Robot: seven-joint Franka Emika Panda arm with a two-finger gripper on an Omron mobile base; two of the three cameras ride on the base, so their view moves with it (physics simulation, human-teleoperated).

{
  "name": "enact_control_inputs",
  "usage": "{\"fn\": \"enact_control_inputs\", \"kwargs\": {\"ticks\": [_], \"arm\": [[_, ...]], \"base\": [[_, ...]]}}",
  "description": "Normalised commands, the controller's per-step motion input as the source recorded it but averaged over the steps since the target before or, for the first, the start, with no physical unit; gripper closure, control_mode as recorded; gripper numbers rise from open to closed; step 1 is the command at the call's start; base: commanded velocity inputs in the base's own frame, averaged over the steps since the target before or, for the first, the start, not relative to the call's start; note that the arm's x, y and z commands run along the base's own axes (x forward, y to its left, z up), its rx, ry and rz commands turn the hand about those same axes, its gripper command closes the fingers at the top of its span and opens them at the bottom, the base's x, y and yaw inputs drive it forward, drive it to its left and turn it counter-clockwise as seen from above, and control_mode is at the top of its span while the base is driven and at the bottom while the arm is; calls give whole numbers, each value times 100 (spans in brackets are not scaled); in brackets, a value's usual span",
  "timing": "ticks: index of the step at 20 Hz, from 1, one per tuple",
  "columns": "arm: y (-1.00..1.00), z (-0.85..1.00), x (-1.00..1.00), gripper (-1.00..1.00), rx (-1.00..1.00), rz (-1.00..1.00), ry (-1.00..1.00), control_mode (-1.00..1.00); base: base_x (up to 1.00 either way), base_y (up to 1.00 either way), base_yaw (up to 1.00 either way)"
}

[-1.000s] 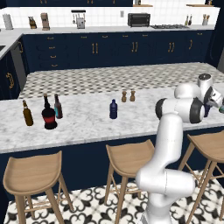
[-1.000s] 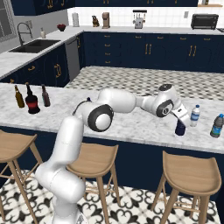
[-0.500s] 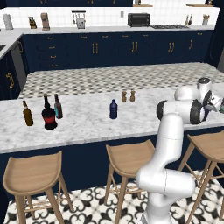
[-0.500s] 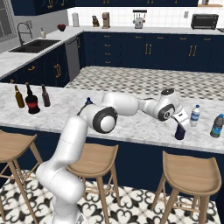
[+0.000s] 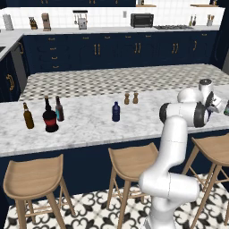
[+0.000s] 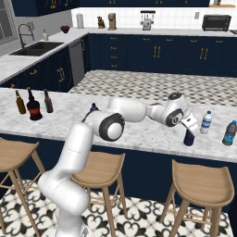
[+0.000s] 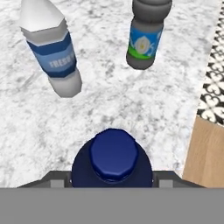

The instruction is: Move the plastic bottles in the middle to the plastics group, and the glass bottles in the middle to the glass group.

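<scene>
My gripper [image 6: 189, 130] is shut on a small dark blue plastic bottle [image 6: 188, 138], gripping it near the cap. In the hand view the blue cap [image 7: 113, 154] sits between the two finger tips. The bottle is upright at the counter's right end, its base at or just above the marble. Just beyond it stand the clear water bottle [image 7: 51, 52] with a blue label and a dark bottle [image 7: 147, 37], the plastics group. A second dark blue bottle [image 5: 116, 112] stands mid-counter. At the left, the squat black red-banded bottle [image 5: 50, 118] stands between an amber bottle [image 5: 28, 116] and a slim dark one [image 5: 59, 110].
Two small wooden shakers [image 5: 131, 98] stand behind the mid-counter bottle. Wooden stools [image 6: 201, 181] line the marble counter's [image 6: 139, 134] near edge, one right under the held bottle. The counter's end is close on the right, with patterned floor beyond.
The hand and held blue bottle have crept slightly away from the two bottles at the right end. The grip is unchanged and nothing else moved.
</scene>
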Motion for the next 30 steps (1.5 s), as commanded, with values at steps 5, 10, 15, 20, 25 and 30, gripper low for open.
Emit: {"fn": "enact_control_inputs", "kwargs": {"ticks": [5, 10, 15, 20, 25, 30], "arm": [[3, 0, 46, 100, 0, 2, -2, -100], [-8, 2, 23, 100, 0, 5, 0, -100], [-24, 0, 3, 100, 0, 6, 0, -100], [-15, -17, 0, 100, -1, 4, 0, -100], [2, -47, 0, 100, -4, 1, 0, -100], [0, -7, 0, 100, -1, 0, 0, -100]], "base": [[0, 0, 0], [0, 0, 0], [0, 0, 0], [0, 0, 0], [0, 0, 0], [0, 0, 0]]}}
